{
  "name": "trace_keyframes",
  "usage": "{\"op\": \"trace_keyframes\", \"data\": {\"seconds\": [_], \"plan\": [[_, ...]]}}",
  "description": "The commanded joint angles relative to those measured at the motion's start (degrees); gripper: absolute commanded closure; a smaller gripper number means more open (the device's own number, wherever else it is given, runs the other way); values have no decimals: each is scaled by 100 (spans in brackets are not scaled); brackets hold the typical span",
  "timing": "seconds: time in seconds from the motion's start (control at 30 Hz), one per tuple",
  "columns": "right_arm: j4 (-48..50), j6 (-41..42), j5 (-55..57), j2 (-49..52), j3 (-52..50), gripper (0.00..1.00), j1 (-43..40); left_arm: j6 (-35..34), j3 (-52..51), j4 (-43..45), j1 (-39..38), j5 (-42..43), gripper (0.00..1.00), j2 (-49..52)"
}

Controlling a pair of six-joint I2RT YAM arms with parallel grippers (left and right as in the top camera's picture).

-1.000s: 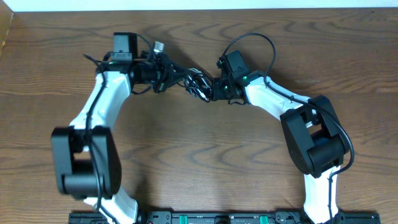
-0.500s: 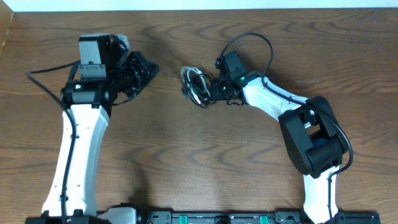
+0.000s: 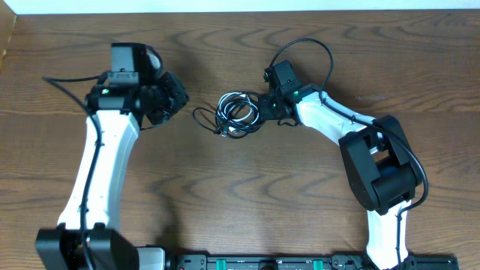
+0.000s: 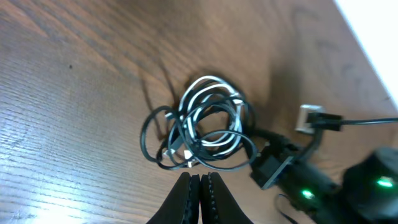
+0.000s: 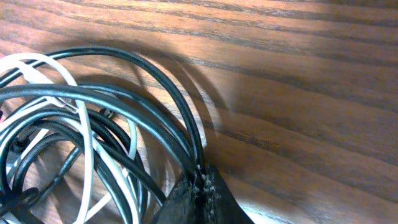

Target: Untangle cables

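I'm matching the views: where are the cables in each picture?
Overhead: cables upper centre.
Left wrist: cables mid-frame.
Right wrist: cables fill the left half.
Shared landmark: right gripper, pinching the cables' edge.

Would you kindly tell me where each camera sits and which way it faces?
Overhead: fixed above the table, looking straight down; shows left arm, right arm, the cables between left gripper and right gripper.
Left wrist: on the left arm, looking past its shut fingers at the cables; right arm beyond.
Right wrist: low over the wood, looking along its fingers, shut on the cables' black strands.
Shared: all three show the cables.
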Motion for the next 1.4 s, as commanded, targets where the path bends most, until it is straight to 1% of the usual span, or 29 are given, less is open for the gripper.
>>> {"op": "trace_keyframes", "data": {"seconds": [0.0, 0.07, 0.1, 0.17, 0.3, 0.4, 0.47, 0.53, 0.57, 0.6, 0.77, 0.83, 0.9, 0.97, 1.07, 1.17, 1.23, 1.3, 1.37], "plan": [[-293, -387, 181, -262, -162, 88, -46, 470, 122, -50, -59, -146, 92, 289], [-444, -433, 184, -529, -160, 77, -50, 601, 122, -85, -59, -396, 92, 363], [-522, -431, 184, -682, -160, 71, -50, 599, 122, -111, -59, -647, 93, 391], [-645, -428, 184, -977, -160, 52, -55, 595, 122, -175, -59, -1126, 92, 404], [-791, -424, 13, -1462, -160, 45, -11, 597, 122, -254, -59, -1576, 92, 413], [-726, -396, -734, -1641, -160, 44, 61, 595, 118, -249, -59, -1602, 92, 444], [-557, -192, -1449, -1648, -160, 46, 136, 588, 118, -229, -59, -1698, 92, 514], [-472, 186, -1711, -1613, -160, 50, 205, 560, 118, -212, -59, -1882, 92, 643], [-455, 435, -1709, -1600, -160, 53, 254, 542, 118, -214, -59, -1967, 92, 723], [-431, 592, -1685, -1587, -160, 54, 299, 544, 118, -216, -59, -2028, 92, 807], [-31, 796, -1679, -1558, -160, 53, 629, 549, 118, -254, -52, -2026, 92, 1362], [94, 1019, -1622, -1558, -160, 54, 767, 549, 118, -251, -42, -2026, 92, 1526], [109, 1449, -1292, -1556, -160, 58, 914, 546, 118, -245, -17, -2026, 92, 1615], [103, 1941, -883, -1541, -166, 58, 1049, 522, 118, -229, 28, -2026, 92, 1633], [116, 2520, -466, -1451, -166, 53, 1239, 501, 118, -190, 129, -2024, 92, 1633], [114, 2992, -262, -1300, -166, 43, 1438, 459, 118, -205, 251, -2022, 92, 1633], [111, 3228, -260, -1213, -166, 38, 1543, 461, 118, -214, 313, -2024, 92, 1633], [111, 3427, -192, -1137, -166, 37, 1620, 459, 118, -214, 341, -2024, 92, 1633], [111, 3814, -70, -1058, -166, 36, 1698, 459, 118, -210, 345, -2024, 92, 1633]]}}
